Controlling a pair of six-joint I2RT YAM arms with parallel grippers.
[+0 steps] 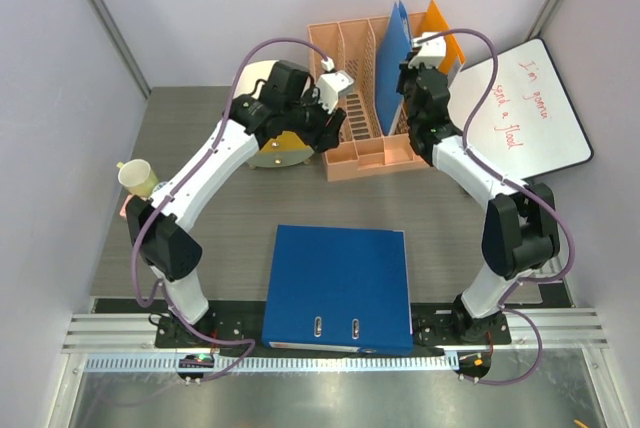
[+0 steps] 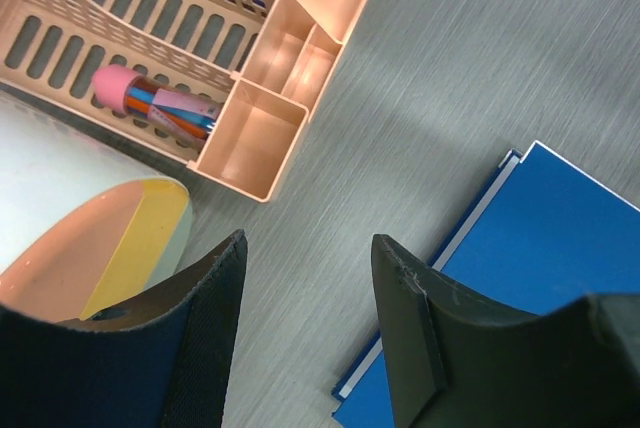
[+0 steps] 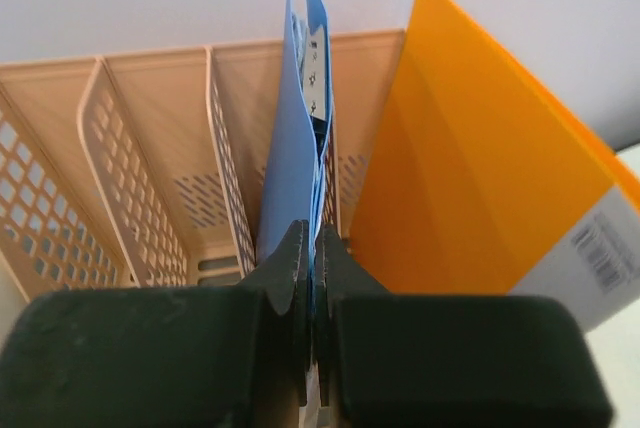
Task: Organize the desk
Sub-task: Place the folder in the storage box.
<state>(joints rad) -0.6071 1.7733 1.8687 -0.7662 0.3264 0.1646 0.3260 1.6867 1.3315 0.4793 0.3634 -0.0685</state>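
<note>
The desk (image 1: 220,218) is a dark grey wood-grain top. A peach file organizer (image 1: 350,88) stands at the back. My right gripper (image 1: 405,76) is shut on a light blue folder (image 1: 392,53) that stands upright in one of its slots; the right wrist view shows the gripper (image 3: 312,243) pinching the folder's (image 3: 295,138) near edge. An orange folder (image 1: 440,30) leans just right of it. My left gripper (image 1: 336,120) is open and empty, and hovers above bare desk by the organizer's front trays (image 2: 250,138). A large blue binder (image 1: 338,288) lies flat at the near edge.
A rounded pastel drawer box stands left of the organizer, under my left arm. Pens with a pink cap (image 2: 150,103) lie in an organizer slot. A white whiteboard (image 1: 525,113) with red writing lies at the back right. A cup (image 1: 137,178) stands at the left edge.
</note>
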